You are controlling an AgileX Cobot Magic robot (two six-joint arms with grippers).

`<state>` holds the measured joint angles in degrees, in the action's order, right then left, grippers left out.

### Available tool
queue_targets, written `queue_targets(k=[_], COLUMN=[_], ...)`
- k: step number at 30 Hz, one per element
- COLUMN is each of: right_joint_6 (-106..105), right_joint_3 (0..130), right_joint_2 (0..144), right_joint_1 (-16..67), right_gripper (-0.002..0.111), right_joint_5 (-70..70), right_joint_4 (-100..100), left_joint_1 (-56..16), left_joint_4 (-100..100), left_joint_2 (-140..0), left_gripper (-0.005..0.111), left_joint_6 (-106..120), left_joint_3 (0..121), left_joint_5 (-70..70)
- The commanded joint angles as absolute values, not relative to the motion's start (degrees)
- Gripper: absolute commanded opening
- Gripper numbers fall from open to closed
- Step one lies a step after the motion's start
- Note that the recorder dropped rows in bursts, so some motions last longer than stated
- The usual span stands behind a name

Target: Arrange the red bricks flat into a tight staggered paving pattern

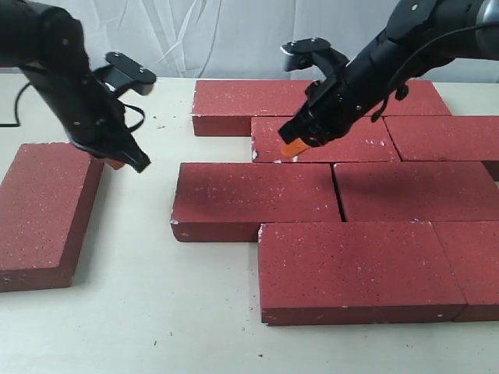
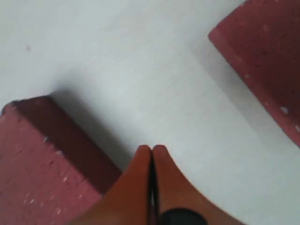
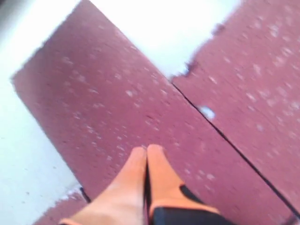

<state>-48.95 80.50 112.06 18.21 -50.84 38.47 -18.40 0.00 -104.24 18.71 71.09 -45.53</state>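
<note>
Several dark red bricks lie flat in staggered rows on the right of the exterior view, among them a front brick and a second-row brick. One loose red brick lies apart at the left. My left gripper is shut and empty, hovering between the loose brick and the pattern. My right gripper is shut and empty, its orange fingertips just above the left end of a third-row brick.
The pale tabletop stretches between the loose brick and the paved group. A black cable runs along the far left edge. A pale curtain hangs behind the table.
</note>
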Motion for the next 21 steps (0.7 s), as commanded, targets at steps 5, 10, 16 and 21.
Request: queue_targets(k=[5, 10, 16, 21], right_joint_6=[-59.9, -59.9, -63.3, -52.5], right_joint_3=[80.2, 80.2, 82.6, 92.9], right_joint_2=[111.5, 111.5, 113.7, 121.4], right_joint_1=[28.1, 34.8, 46.5, 53.4], right_gripper=[-0.001, -0.001, -0.001, -0.001], right_joint_5=[-50.4, -50.5, -44.0, -43.9], right_joint_4=[47.4, 47.5, 44.5, 33.3], left_joint_1=[-4.8, 4.3, 14.1, 16.7], left_joint_4=[0.0, 0.0, -3.8, -6.0], left_joint_2=[-94.3, -92.6, -93.0, -94.6], left_gripper=[0.0, 0.0, 0.0, 0.0], left_joint_6=[17.4, 16.5, 16.6, 16.9], left_joint_3=[59.8, 55.7, 54.9, 54.0], left_joint_5=[-38.0, -33.7, -27.2, -24.5])
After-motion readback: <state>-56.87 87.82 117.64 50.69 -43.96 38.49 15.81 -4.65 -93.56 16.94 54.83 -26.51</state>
